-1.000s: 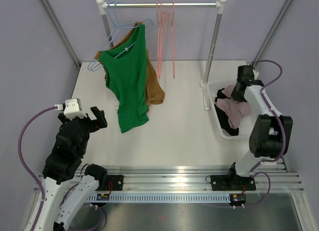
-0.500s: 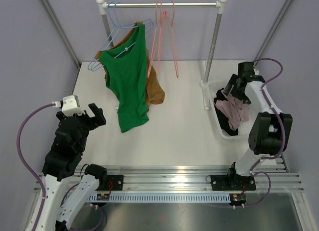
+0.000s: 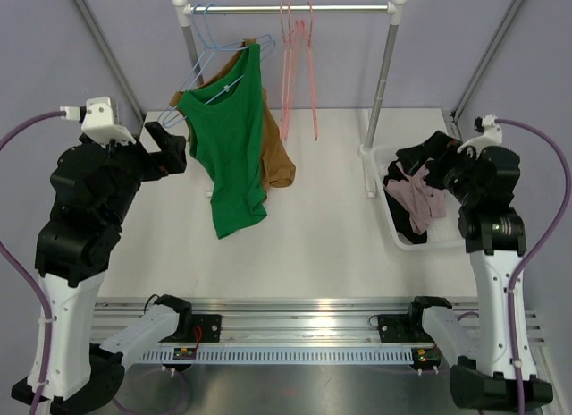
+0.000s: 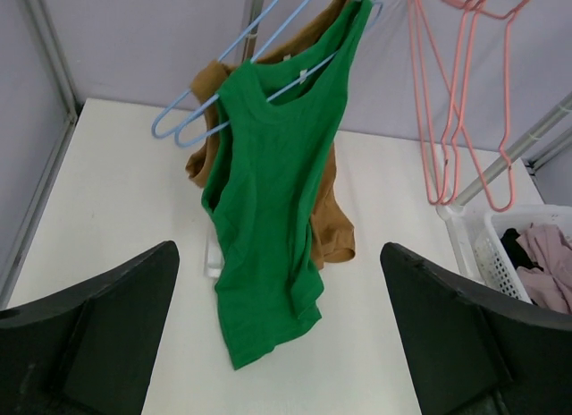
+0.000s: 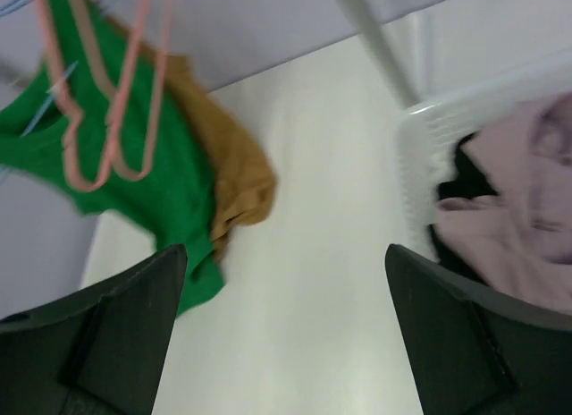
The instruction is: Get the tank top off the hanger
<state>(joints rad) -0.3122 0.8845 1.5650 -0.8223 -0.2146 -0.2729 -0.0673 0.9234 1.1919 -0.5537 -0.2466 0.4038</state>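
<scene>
**As Both Grippers Stand Open, Green Tank Top Hangs on Its Hanger**

While the two arms hold themselves above the white table [image 3: 340,218], neither has hold of anything. In the overhead view the left gripper [image 3: 168,151] sits at about 9 o'clock, its jaws spread wide and empty, just beside the left edge of the green tank top [image 3: 231,156] but apart from it. The right gripper [image 3: 432,165] is at about 3 o'clock, over the white basket [image 3: 400,242], with its jaws likewise wide apart and nothing between them.

The tank top hangs at about 11 o'clock on a pale blue hanger [image 3: 192,80], which tilts down toward 8 o'clock from the rail [image 3: 295,8] at 12 o'clock. A brown garment [image 3: 277,160] hangs directly behind it, showing at its 3 o'clock side. Pink hangers [image 3: 298,66] dangle bare from the rail near its middle.

The basket holds a pink garment [image 3: 418,200] lying over something black [image 3: 413,223]. Whether the tank top's lower hem touches the table cannot be told.
</scene>
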